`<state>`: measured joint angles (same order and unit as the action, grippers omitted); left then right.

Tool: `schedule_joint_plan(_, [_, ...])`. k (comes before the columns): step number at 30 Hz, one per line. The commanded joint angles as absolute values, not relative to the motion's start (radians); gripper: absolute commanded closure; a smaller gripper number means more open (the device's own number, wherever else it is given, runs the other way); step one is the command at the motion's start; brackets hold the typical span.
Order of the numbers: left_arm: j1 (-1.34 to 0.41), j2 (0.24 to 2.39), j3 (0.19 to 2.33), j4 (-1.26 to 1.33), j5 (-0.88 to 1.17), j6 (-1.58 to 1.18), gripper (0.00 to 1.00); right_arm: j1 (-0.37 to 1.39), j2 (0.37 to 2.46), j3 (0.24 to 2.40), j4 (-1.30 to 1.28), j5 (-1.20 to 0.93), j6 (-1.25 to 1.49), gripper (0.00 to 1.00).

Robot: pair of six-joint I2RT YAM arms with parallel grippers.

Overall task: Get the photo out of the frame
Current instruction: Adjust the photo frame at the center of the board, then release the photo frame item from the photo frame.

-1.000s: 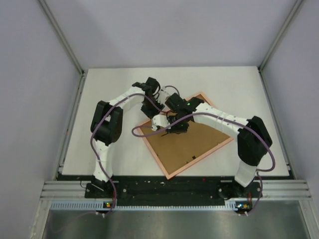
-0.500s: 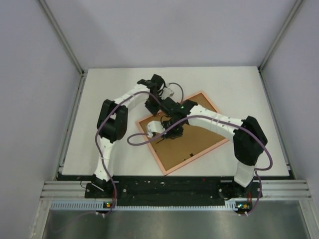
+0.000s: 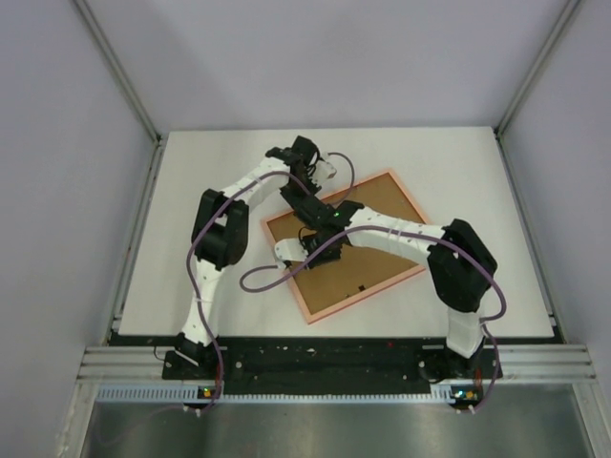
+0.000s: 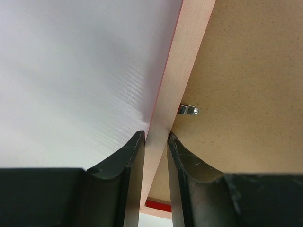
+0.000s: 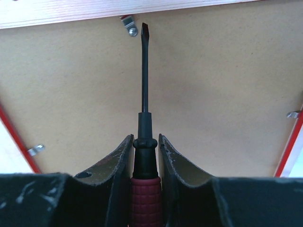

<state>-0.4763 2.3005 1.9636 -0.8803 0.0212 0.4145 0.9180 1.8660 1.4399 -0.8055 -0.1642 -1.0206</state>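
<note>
**Two white-and-black arms trailing purple cable**

The left arm (image 3: 243,183) and the right arm (image 3: 401,232) are built alike, with slim white links set between bulky black joint housings. Each stands on a small black base. A purple cable (image 3: 260,278) runs loose along each arm in wide loops. The left gripper (image 4: 155,138) has two black fingers with curved, tapering inner faces that are lightly scratched. The right gripper (image 5: 145,137) has the same black fingers, scuffed pale along the edges, and one of them has a small round hole.
</note>
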Motion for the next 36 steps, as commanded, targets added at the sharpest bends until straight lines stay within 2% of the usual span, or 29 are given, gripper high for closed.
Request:
schedule_joint_plan(1, [-0.476,2.295,1.993,-0.839,0.049,0.431,0.7,0.936,1.893,1.46,-0.721,-0.118,-1.054,1.0])
schedule_joint_plan(20, [-0.474,2.299,1.985,-0.811,-0.041,0.426,0.71,0.974,1.855,1.436,-0.897,-0.092,-1.232,1.0])
schedule_joint_plan(36, [-0.463,2.315,1.988,-0.802,-0.069,0.428,0.71,1.009,1.842,1.437,-0.936,0.061,-1.304,1.0])
